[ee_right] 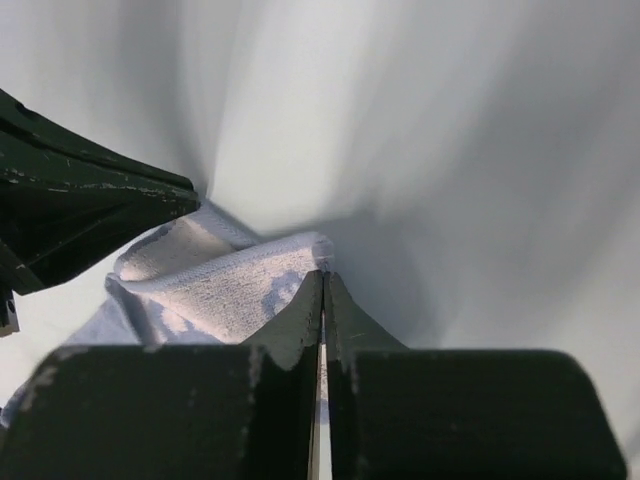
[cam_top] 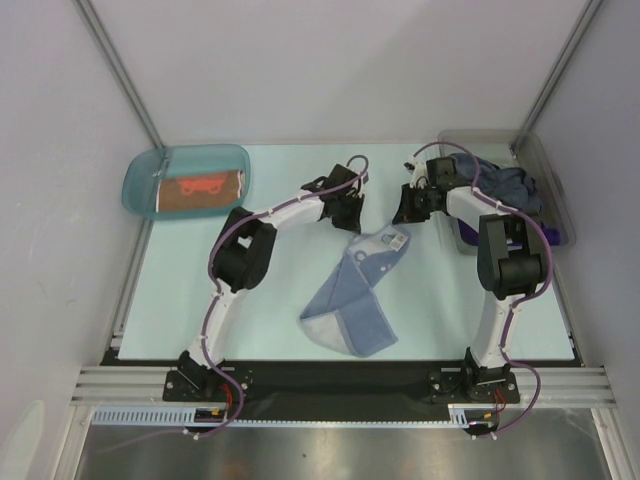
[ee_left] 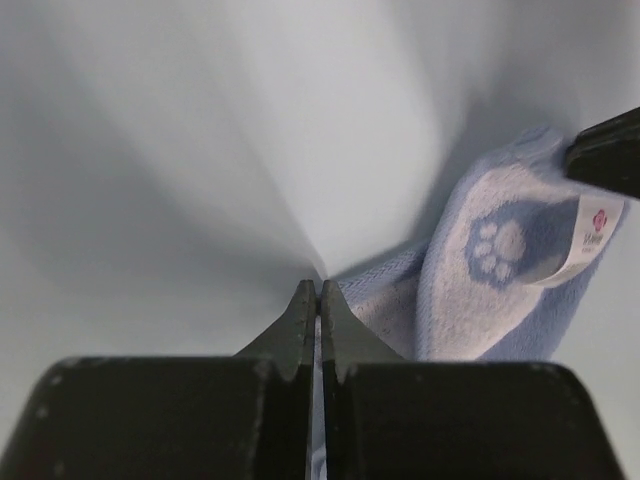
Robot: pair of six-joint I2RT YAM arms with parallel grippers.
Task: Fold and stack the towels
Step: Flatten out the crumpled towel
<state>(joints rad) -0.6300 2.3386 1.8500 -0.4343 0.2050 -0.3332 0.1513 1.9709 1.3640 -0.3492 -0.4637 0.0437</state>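
A pale blue-white towel [cam_top: 350, 310] lies crumpled in the middle of the table, its far edge lifted between both grippers. My left gripper [cam_top: 349, 222] is shut on the towel's far left corner. In the left wrist view the jaws [ee_left: 320, 287] pinch a thin strip of cloth, and the towel [ee_left: 500, 290] shows a paw print and a label. My right gripper [cam_top: 404, 212] is shut on the far right corner. The right wrist view has that gripper [ee_right: 322, 273] closed on the towel [ee_right: 220, 285] at its corner. An orange-brown towel [cam_top: 200, 188] with red print lies folded in the teal tray.
The teal tray [cam_top: 135, 185] sits at the far left. A clear grey bin [cam_top: 545, 160] at the far right holds a grey-blue towel [cam_top: 505, 185] and a purple one [cam_top: 555, 236]. White walls close in the back and sides.
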